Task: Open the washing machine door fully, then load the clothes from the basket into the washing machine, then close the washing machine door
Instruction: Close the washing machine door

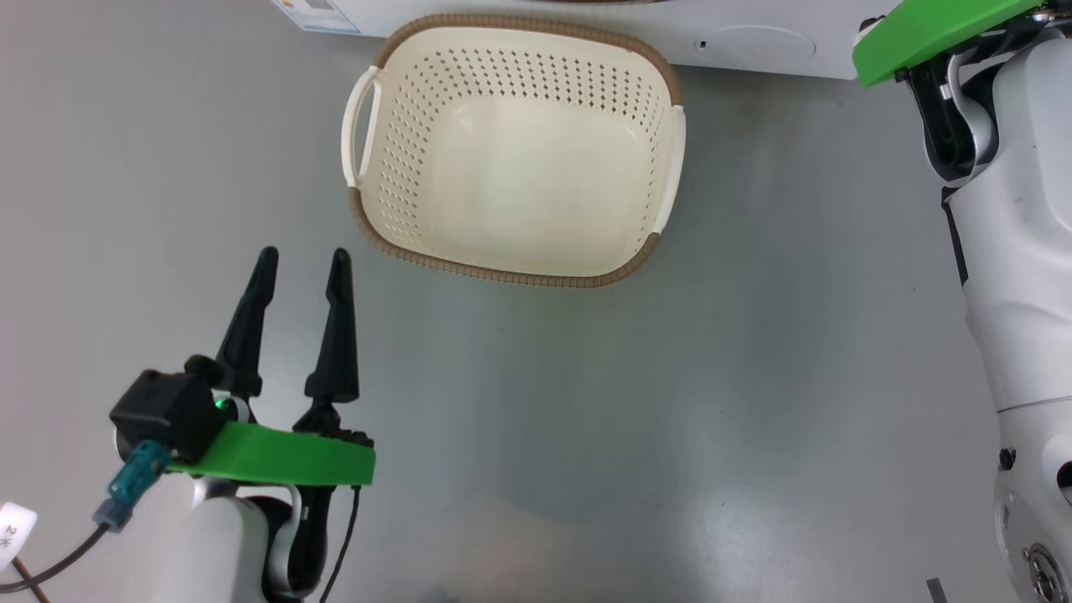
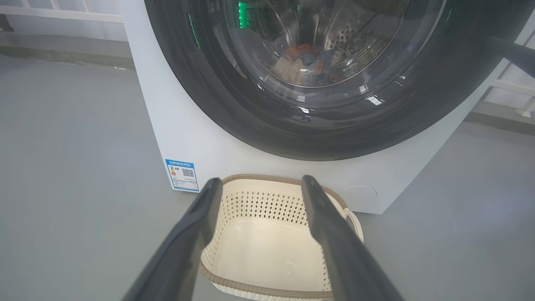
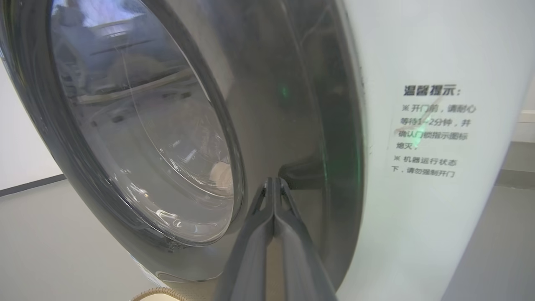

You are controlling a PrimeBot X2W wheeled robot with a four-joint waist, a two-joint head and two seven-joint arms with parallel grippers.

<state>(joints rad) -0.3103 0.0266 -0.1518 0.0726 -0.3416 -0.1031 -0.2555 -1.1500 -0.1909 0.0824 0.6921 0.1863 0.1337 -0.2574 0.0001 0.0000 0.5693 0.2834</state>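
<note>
The cream basket stands empty on the floor just before the washing machine. My left gripper hovers open at its near left, holding nothing. In the left wrist view those open fingers frame the basket below the washing machine door, which lies flat against the white washing machine. Behind the glass, the clothes lie in the steel drum. My right gripper is shut, with its tips against the door's black rim beside a recess near the edge.
Grey floor spreads to the left, right and front of the basket. A blue label and a round flap sit low on the machine's front. My right forearm rises along the right edge of the head view. A warning sticker is on the white front.
</note>
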